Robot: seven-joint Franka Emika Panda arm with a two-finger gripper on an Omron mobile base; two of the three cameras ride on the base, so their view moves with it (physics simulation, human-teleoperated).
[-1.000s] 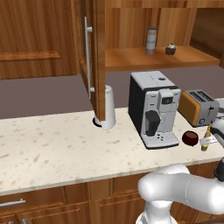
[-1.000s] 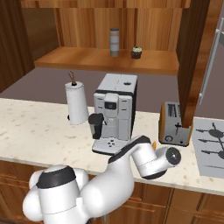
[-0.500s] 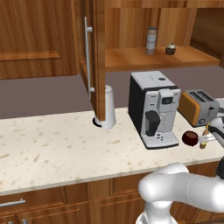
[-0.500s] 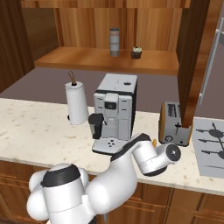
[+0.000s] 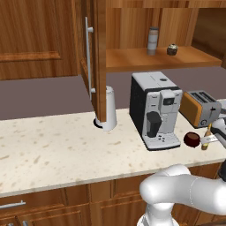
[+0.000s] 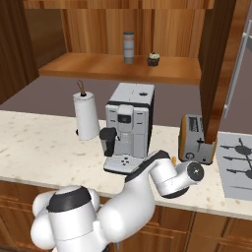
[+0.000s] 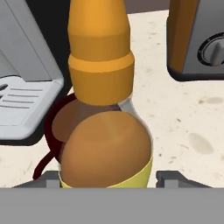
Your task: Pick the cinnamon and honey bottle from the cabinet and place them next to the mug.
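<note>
Honey bottle (image 7: 107,109) first: you can see it upright on the speckled counter (image 5: 53,150), just beside the mug (image 5: 192,139), between the coffee machine (image 5: 155,110) and the toaster (image 5: 201,108). In the hand view it stands right up against the lens, with its orange cap toward the top and the amber body swelling between the two fingertips (image 7: 168,177). A dark red-brown curve of the mug peeks out behind it on the left side of that view.

Your gripper (image 7: 107,179) brackets the bottle's lower body; the tips sit either side of it, but you cannot tell from these pictures whether they press on it or stand just clear.

Look up to the cabinet (image 5: 101,57): its door with the long silver bar handle (image 5: 89,62) hangs open, and the cinnamon (image 6: 129,47) stands upright on the shelf, with a small dark cupcake with pale frosting near it on the same shelf.

A white paper towel roll (image 6: 86,117) stands on the counter on the coffee machine's other side, well apart from the mug.
</note>
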